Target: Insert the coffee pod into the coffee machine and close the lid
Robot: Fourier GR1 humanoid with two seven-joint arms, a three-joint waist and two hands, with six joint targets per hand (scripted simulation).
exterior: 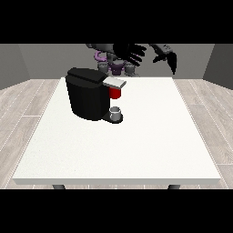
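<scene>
Front view: coffee pod (116, 93) looks seated in coffee machine (89, 93) on the counter (136, 150), lid (114, 82) near-level over it. Hand at view's left (132, 53), fingers spread and empty, hovers above-behind, nearer the lid. Hand at view's right (166, 55): fingers unclear.

Illumination is even and diffuse, with no single visible light source. The large white matte table top (136, 145) reads bright and uniform, without glare or hot spots. The black boxy coffee machine (86, 98) stays very dark; only faint lighter tones separate its top face from its front. Its grey lid (114, 82) shows a pale sheen. No shadow shows at the machine's base. The grey walls (27, 63) are darker than the pale plank floor (22, 113). Straight edges show no bending towards the frame borders.
</scene>
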